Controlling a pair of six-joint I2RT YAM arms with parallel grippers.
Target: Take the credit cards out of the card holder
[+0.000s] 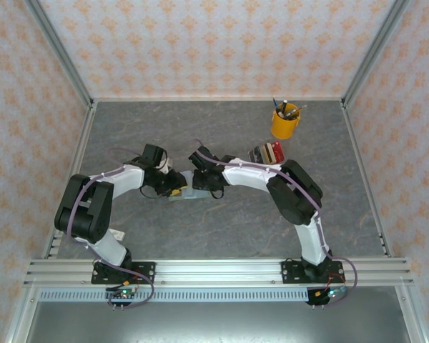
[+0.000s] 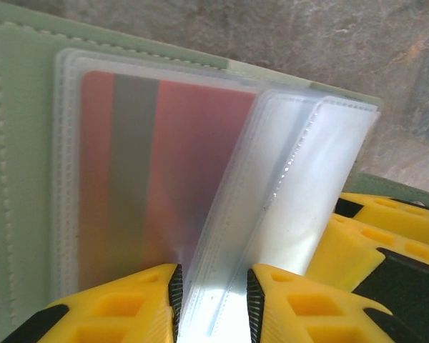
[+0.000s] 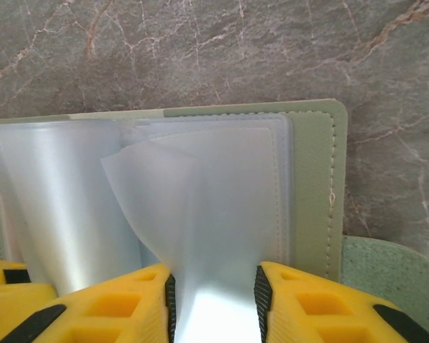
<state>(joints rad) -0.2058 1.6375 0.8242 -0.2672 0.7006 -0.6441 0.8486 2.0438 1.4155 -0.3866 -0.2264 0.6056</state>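
From above, the card holder point(image 1: 188, 195) lies open on the worktop a little left of its middle, well clear of every edge. Your left gripper point(image 1: 173, 190) and right gripper point(image 1: 204, 187) are both down on it, one from each side, while the yellow pen cup point(image 1: 285, 123) and the clear rack point(image 1: 266, 153) stand apart toward the far right corner. Through the left wrist camera, the left gripper's jaws stand narrow around a loose clear sleeve point(image 2: 322, 164), but you cannot tell whether they actually pinch it. Behind that leaf, a red credit card point(image 2: 171, 157) with a grey stripe sits inside another sleeve against the green cover. Through the right wrist camera, the right gripper's jaws straddle another floppy sleeve the same way; again you cannot tell if it is gripped, and the leaf looks empty. Expect the sleeves to be limp, slick and quick to buckle, and the whole holder light enough to slide or lift when you tug. The card should be stiff, thin and smooth, so its edge at the sleeve's mouth looks the best place to take hold, with your other gripper pinning the cover.
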